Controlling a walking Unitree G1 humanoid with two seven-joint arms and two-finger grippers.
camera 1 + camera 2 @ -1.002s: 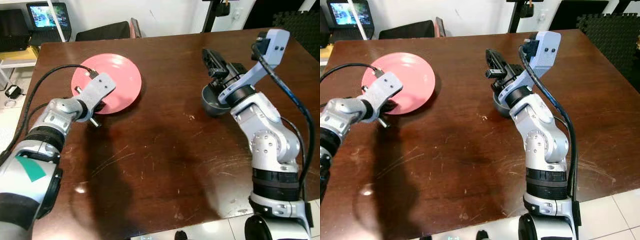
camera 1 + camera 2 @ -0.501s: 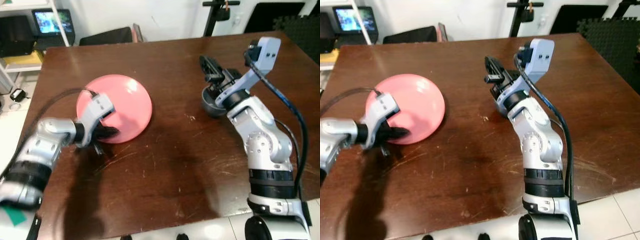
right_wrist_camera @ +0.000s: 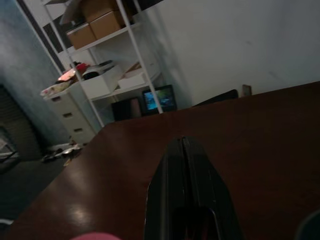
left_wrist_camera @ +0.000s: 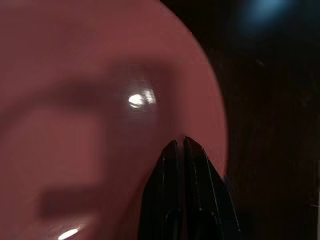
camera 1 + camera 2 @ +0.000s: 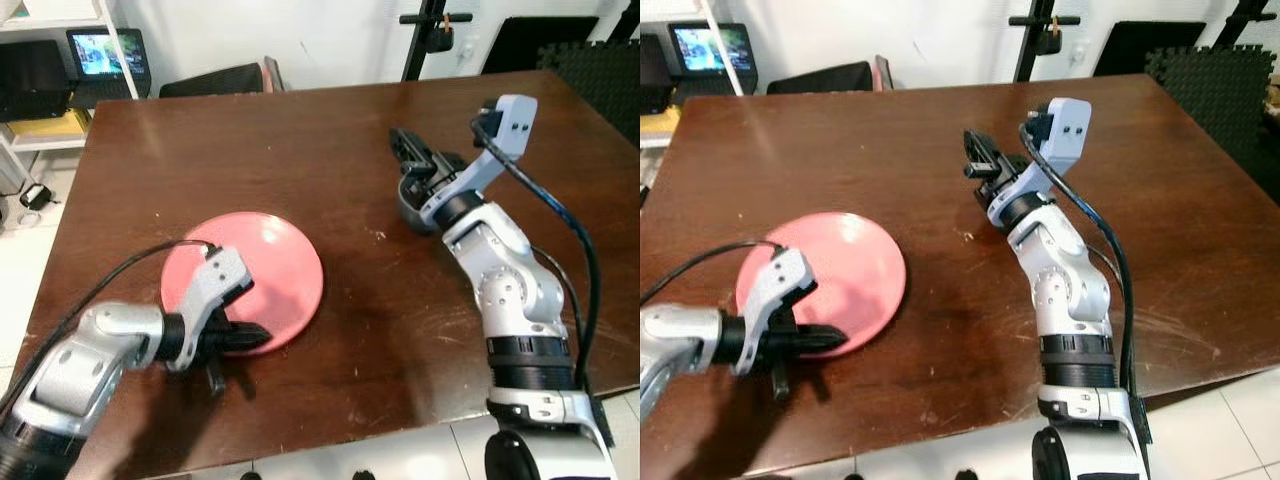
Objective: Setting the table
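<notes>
A pink plate (image 5: 275, 270) lies on the brown table (image 5: 300, 150) at the front left. My left gripper (image 5: 258, 338) is at the plate's near rim, fingers shut on it; in the left wrist view the shut fingertips (image 4: 180, 145) lie against the pink plate (image 4: 75, 100). A dark grey bowl (image 5: 408, 208) stands at the right of the middle, mostly hidden behind my right arm. My right gripper (image 5: 394, 134) hovers above and beyond the bowl, pointing at the table's far side, shut with nothing in it. The bowl's edge (image 3: 311, 226) shows beside those fingers.
A laptop (image 5: 100, 52) sits on a white shelf unit beyond the table's far left corner. A dark chair (image 5: 220, 78) and a black stand (image 5: 425, 35) are behind the far edge. Black foam mats (image 5: 600, 65) lie at the far right.
My left gripper has pulled the pink plate from the table's far left toward the front edge. The camera has also shifted. The right gripper stays shut above the bowl.
</notes>
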